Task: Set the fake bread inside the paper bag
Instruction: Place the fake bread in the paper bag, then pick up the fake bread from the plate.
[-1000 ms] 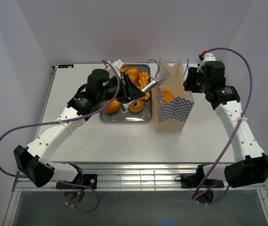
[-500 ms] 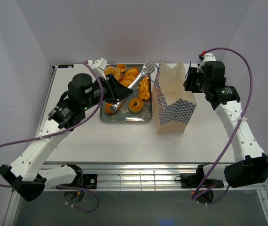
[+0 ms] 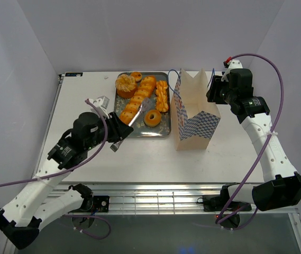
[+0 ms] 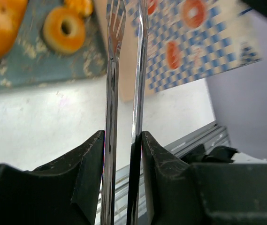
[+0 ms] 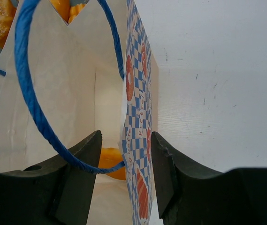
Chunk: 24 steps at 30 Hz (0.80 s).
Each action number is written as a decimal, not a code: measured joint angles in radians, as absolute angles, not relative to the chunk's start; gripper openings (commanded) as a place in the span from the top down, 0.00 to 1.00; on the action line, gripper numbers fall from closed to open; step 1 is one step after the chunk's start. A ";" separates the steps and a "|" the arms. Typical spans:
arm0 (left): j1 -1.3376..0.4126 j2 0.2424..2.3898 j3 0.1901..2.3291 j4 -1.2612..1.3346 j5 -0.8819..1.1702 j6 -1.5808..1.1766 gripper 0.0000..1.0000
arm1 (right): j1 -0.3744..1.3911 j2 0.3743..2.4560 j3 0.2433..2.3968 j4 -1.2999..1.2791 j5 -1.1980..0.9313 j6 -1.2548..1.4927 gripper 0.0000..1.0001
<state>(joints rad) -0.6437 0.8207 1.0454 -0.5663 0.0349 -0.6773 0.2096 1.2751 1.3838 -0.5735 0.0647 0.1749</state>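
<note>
The left arm has drawn back from the grey patterned tray, its fingers clenched on empty metal tongs. The right fingers stand open astride the wall of the cream checkered paper bag. One glossy orange toy pastry lies inside, so I'd say the tongs must next reach back for another.

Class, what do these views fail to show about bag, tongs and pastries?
Paper bag contents: overhead, its walls hide them; right wrist shows only part of one orange piece.
Tongs: left wrist, top edge cuts the tips.
</note>
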 measured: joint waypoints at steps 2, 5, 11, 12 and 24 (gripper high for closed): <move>-0.644 0.851 0.983 -0.583 0.033 -0.693 0.54 | 0.210 1.275 1.384 -0.574 0.064 0.175 0.48; -0.643 0.910 0.908 -0.577 0.033 -0.718 0.53 | 0.210 1.275 1.384 -0.574 0.064 0.175 0.48; -0.611 1.045 0.841 -0.517 0.087 -0.746 0.50 | 0.210 1.275 1.384 -0.574 0.064 0.173 0.48; -0.606 1.064 0.841 -0.507 0.094 -0.749 0.49 | 0.210 1.275 1.384 -0.575 0.065 0.172 0.48; -0.506 1.073 0.783 -0.408 0.212 -0.783 0.45 | 0.210 1.272 1.383 -0.575 0.068 0.167 0.48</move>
<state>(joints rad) -0.5060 1.0725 0.7826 -0.4084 0.2115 -0.7834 0.2096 1.2716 1.3834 -0.5751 0.0681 0.1673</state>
